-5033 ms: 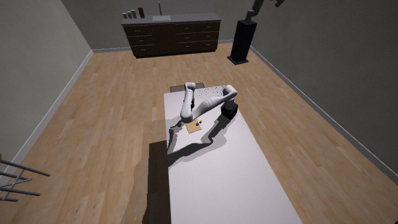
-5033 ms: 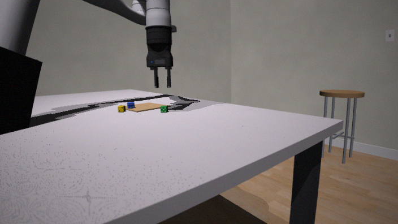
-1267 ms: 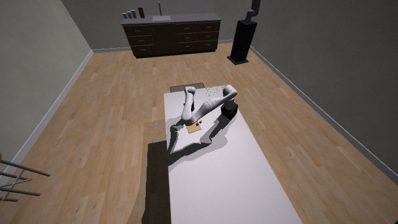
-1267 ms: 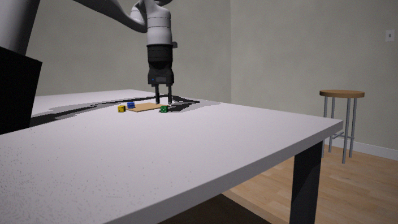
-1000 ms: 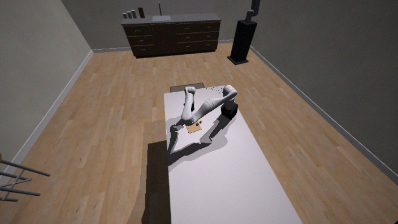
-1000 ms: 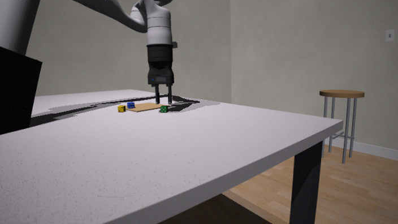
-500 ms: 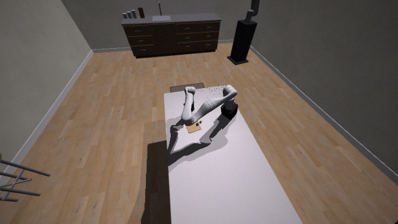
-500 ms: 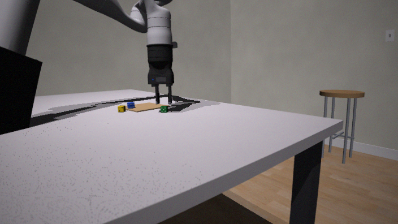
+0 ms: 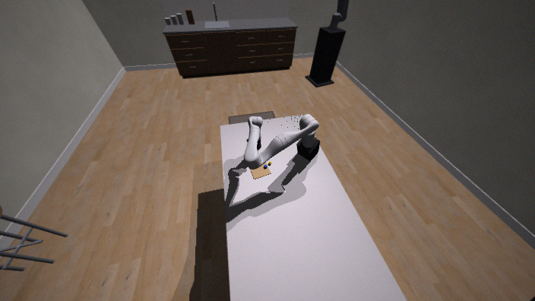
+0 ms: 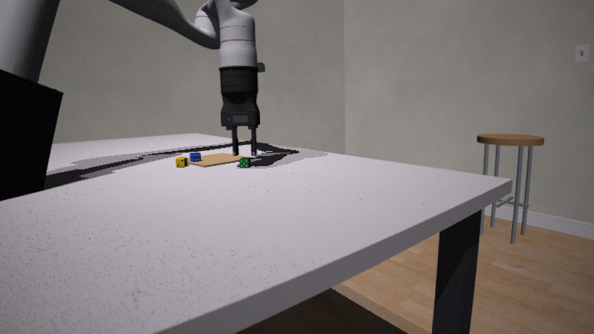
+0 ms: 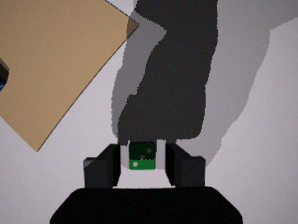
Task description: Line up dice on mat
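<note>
Top view: arm (image 9: 276, 146) bends over the tan mat (image 9: 261, 172), with the blue die (image 9: 265, 166) and yellow die (image 9: 270, 162) at its edge. Exterior: gripper (image 10: 244, 152) points straight down, fingers apart, holding nothing; green die (image 10: 245, 163) sits on the table (image 10: 306, 207) just off the mat. Wrist: green die shows between the spread fingers.

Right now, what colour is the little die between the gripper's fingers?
Green, with pale dots. The die shows best in the wrist view, framed by the open gripper.
</note>
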Motion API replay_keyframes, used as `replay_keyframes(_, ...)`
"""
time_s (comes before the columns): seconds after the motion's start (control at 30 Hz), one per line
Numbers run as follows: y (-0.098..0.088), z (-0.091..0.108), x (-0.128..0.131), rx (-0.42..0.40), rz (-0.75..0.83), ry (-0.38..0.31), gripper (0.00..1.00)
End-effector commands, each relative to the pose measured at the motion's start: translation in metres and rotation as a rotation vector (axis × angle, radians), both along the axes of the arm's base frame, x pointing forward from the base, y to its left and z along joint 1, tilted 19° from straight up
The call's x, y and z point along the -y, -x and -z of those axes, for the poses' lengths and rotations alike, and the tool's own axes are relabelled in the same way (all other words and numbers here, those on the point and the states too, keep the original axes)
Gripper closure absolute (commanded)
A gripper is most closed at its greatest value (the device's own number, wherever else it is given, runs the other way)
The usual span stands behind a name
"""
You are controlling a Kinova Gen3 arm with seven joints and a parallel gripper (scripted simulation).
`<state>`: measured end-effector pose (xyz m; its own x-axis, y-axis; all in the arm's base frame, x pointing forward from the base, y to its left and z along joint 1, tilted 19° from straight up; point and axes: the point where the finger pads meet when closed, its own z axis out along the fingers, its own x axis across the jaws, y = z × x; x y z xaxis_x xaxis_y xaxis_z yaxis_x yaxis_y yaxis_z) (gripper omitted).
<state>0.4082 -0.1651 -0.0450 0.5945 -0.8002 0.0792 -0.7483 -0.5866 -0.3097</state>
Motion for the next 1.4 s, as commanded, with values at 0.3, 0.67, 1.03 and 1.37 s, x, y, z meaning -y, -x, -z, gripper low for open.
replay_keyframes(0.3, -0.004, 0.014, -0.002, 0.0, 0.0, 0.0, 0.3)
replay_keyframes(0.67, -0.007, 0.023, -0.003, 0.0, 0.0, 0.0, 0.3)
replay_keyframes(1.03, -0.007, 0.023, -0.003, 0.0, 0.0, 0.0, 0.3)
replay_keyframes(1.37, -0.007, 0.023, -0.003, 0.0, 0.0, 0.0, 0.3)
